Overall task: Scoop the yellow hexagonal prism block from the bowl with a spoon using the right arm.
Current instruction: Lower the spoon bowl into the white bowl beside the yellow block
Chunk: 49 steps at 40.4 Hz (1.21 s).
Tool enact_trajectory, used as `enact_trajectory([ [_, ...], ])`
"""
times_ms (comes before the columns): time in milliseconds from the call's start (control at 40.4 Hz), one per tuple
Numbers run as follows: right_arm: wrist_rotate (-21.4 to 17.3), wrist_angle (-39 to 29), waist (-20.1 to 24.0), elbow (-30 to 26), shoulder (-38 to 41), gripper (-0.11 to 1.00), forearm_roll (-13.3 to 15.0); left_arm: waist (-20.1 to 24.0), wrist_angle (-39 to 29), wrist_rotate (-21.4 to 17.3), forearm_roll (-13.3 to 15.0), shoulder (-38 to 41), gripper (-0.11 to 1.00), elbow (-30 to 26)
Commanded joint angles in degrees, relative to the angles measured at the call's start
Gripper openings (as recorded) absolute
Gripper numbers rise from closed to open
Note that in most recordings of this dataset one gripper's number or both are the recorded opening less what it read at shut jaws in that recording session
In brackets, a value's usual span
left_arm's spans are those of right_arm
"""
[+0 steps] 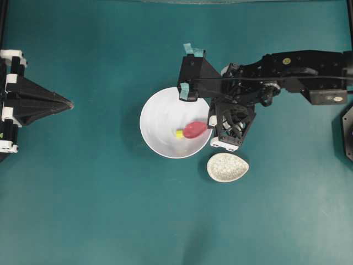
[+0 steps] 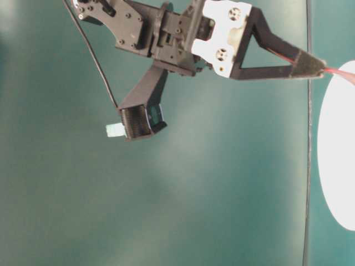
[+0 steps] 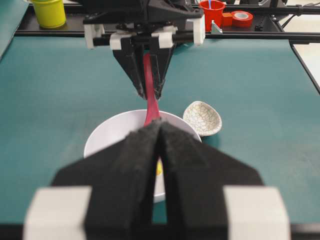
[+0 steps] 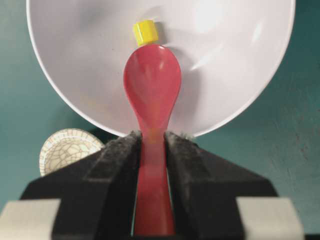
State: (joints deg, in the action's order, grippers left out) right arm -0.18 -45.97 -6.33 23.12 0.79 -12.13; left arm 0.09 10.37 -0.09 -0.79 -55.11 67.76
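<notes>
Right hand (image 4: 152,150) clamped on spoon (image 4: 151,85), tip touching yellow block (image 4: 145,32) in bowl (image 4: 240,75), spoon rest (image 4: 67,147) beside.

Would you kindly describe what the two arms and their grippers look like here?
Both arms are black with white fittings. The right gripper has long, tapering black fingers with rough foam-like pads, an open lattice frame and white blocks at the base. Teal tape tags mark the arm, and a thin black cable trails from it. The left gripper has the same pointed black wedge shape.
</notes>
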Motion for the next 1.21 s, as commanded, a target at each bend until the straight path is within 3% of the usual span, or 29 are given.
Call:
enact_trajectory([
  [0,0.0,0.3,-0.1,-1.5,-0.1,0.23,0.1,0.1,0.6,-0.1,-0.1,0.2,0.0,-1.7],
  [297,0.6,1.7,0.4,-2.3,1.7,0.23,0.1,0.1,0.6,0.0,-0.1,0.2,0.0,-1.8],
  [866,1.0,10.5,1.1,-2.4,3.3,0.23,0.1,0.1,0.6,0.0,-0.2,0.2,0.0,-1.8],
  [1188,1.5,15.1,1.1,-2.0,3.3,0.23,1.6,0.1,0.5,0.0,-0.2,0.2,0.0,-1.8],
])
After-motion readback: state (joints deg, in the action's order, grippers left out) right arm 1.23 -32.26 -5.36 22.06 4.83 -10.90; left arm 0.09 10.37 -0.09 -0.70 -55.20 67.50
